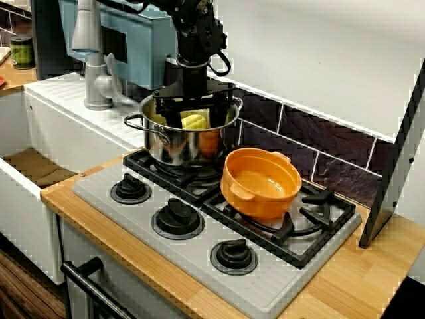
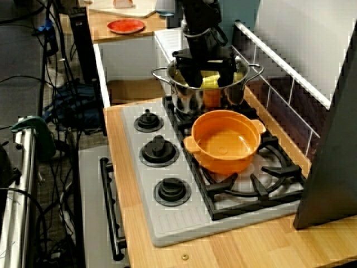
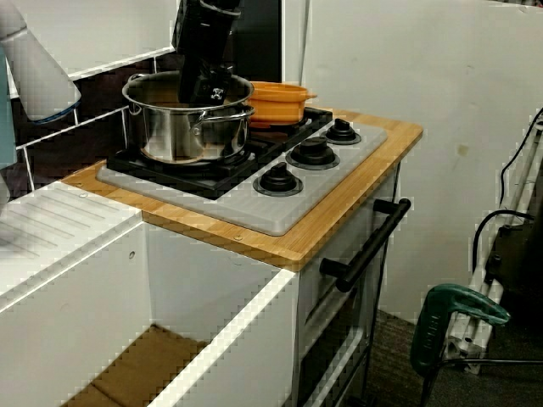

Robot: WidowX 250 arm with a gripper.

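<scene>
The wooden surface (image 1: pixel 345 279) fills the lower half of the view facing the tiles and carries a grey hob (image 1: pixel 199 259). On its back-left burner, upper centre of the frame, stands a steel pot (image 1: pixel 166 145). An empty orange pot (image 1: pixel 262 199) sits just right of it, close enough that I cannot tell if they touch. The black arm (image 1: pixel 194 40) hangs from the top edge straight into the steel pot, and the pincer (image 1: pixel 194 113) looks released, fingers spread toward opposite walls. A small yellow piece (image 1: pixel 193 122) lies inside that pot, directly below the pincer and between the fingers, seemingly touching neither; its long axis cannot be made out
</scene>
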